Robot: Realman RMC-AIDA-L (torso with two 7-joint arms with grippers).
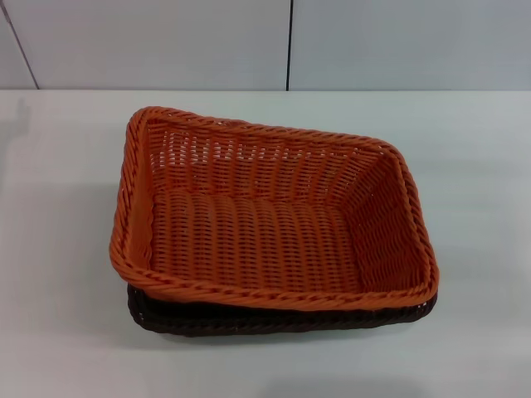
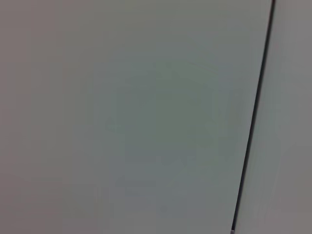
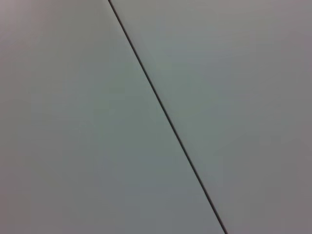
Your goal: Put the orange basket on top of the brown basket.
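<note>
Orange basket (image 1: pixel 274 220) sits nested on top of the brown basket (image 1: pixel 249 319), slightly skewed, mid-bench (image 1: pixel 66 332). Brown rim shows only along the near edge. Neither arm is in view; jaws' state cannot be told.

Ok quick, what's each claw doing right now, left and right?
Left claw: not in any view; its wrist camera shows only a pale panelled wall.
Right claw: not in any view either, same wall.
</note>
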